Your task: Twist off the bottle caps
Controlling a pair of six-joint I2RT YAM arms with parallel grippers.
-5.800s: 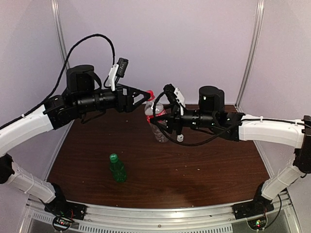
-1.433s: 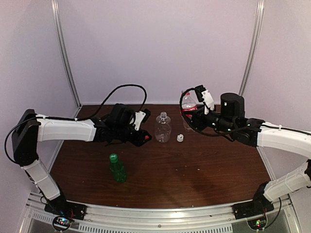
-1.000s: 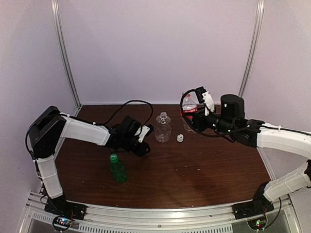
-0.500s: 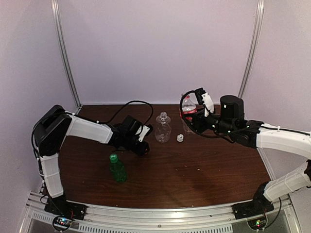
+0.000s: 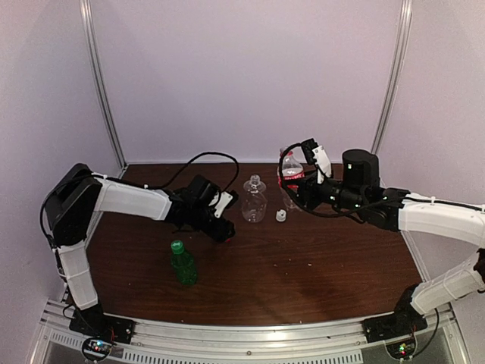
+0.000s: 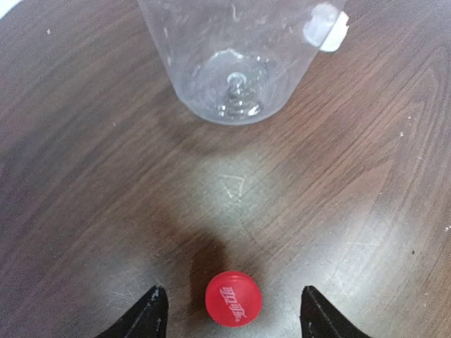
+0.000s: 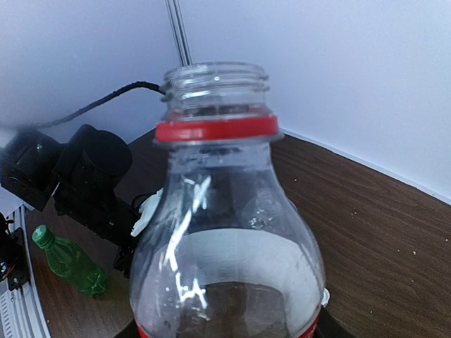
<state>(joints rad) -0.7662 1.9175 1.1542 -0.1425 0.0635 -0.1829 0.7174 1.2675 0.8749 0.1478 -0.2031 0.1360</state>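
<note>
My left gripper (image 5: pixel 226 232) is open and low over the table. The red cap (image 6: pixel 233 298) lies flat on the wood between its fingertips (image 6: pixel 153 313), touching neither. My right gripper (image 5: pixel 294 189) is shut on the red-label bottle (image 5: pixel 290 161), held upright at the back right; its neck (image 7: pixel 215 84) is open, with only a red ring left on it. The wide clear bottle (image 5: pixel 254 201) stands uncapped in the middle, and its base shows in the left wrist view (image 6: pixel 239 63). The white cap (image 5: pixel 281 215) lies beside it. The green bottle (image 5: pixel 183 265) stands nearer the front with its green cap (image 5: pixel 176 246) on.
The left arm's cable (image 5: pixel 198 159) loops over the back of the table. Metal frame posts (image 5: pixel 102 83) stand at the back corners, against the pale wall. The green bottle also shows in the right wrist view (image 7: pixel 70 264), beyond the left arm (image 7: pixel 88 176).
Earlier both arms held the bottle and red cap together in the air. The left gripper then came down to the table and let the cap go. The right arm set off right with the bottle.
</note>
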